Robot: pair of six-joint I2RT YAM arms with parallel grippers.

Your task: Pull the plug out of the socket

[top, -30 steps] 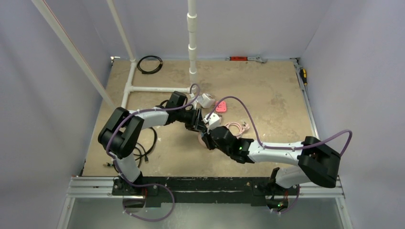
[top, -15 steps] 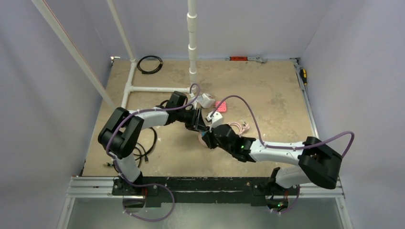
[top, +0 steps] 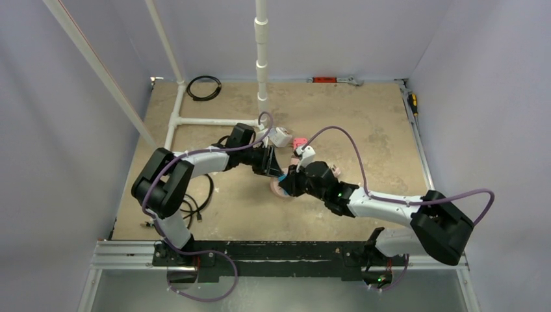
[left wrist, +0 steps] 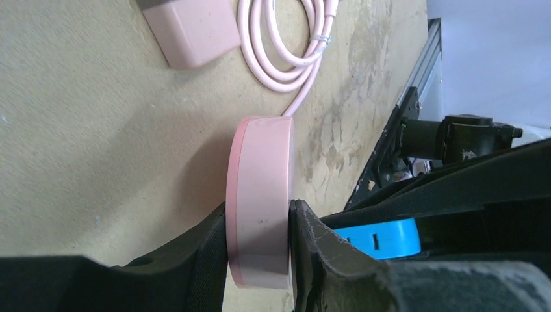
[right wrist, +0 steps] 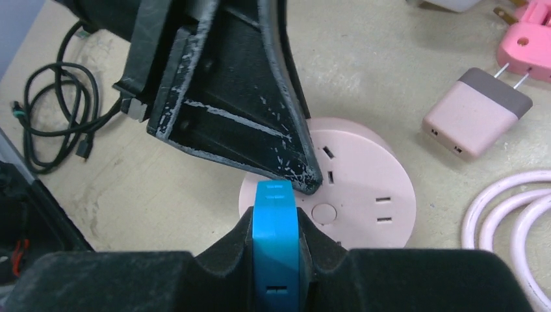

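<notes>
Pink socket (left wrist: 260, 195): left jaws clamped across its two faces.
Blue plug (right wrist: 275, 247): pinched tight in right jaws.
Progress: both grips made — pulling the plug clear is left to you.

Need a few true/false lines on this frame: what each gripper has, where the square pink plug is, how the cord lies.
1. The left gripper is shut on the socket. True.
2. The right gripper is open and empty. False: it is shut on a blue plug.
3. The square pink plug sits in the socket. False: it lies on the table, apart from the socket.
4. The socket's pink cord lies coiled on the table. True.
</notes>
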